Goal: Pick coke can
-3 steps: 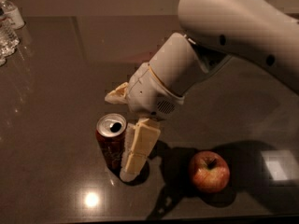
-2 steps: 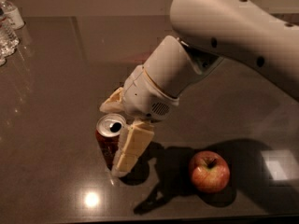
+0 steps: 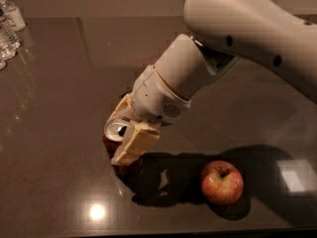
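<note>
On the dark worktop [image 3: 59, 83] left of centre, red can [image 3: 117, 129] between the two fingers of the gripper [image 3: 122, 137], gripper closing on it front and back, silver top showing, apple [image 3: 222, 182] apart on the right, water bottles [image 3: 7, 29] at far-left edge.

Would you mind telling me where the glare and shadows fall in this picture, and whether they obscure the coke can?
Camera view: a bright round reflection glares off the dark table at lower left; a heavy shadow spreads between the coke can and the apple; the gripper, closing on the can, hides most of its dim red body.
</note>
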Tool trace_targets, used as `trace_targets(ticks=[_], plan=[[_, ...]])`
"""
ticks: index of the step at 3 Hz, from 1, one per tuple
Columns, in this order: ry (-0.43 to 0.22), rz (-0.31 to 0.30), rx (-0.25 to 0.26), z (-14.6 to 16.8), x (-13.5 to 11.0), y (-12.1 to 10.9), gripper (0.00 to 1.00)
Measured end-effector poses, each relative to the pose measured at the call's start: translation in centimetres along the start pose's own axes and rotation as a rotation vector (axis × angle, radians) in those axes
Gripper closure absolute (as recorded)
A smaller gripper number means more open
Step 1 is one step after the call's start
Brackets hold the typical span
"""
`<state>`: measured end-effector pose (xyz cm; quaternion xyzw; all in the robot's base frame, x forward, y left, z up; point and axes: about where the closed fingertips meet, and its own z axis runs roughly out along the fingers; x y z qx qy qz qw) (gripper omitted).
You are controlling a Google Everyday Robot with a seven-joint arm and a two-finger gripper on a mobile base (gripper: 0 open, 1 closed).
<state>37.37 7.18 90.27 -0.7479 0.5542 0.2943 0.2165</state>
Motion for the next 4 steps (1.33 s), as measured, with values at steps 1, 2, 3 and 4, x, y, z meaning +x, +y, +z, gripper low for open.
trace_targets(ticks=[1, 2, 3, 4], plan=[[-0.024, -0.001, 0.037, -2.6, -0.3, -0.9, 0.87], [-0.037, -0.015, 0.07, -5.8, -0.8, -1.6, 1.0], [-0.075, -0.068, 0.161, -13.8, -3.1, -2.7, 1.0], [-0.075, -0.068, 0.161, -13.8, -3.1, -2.7, 1.0]])
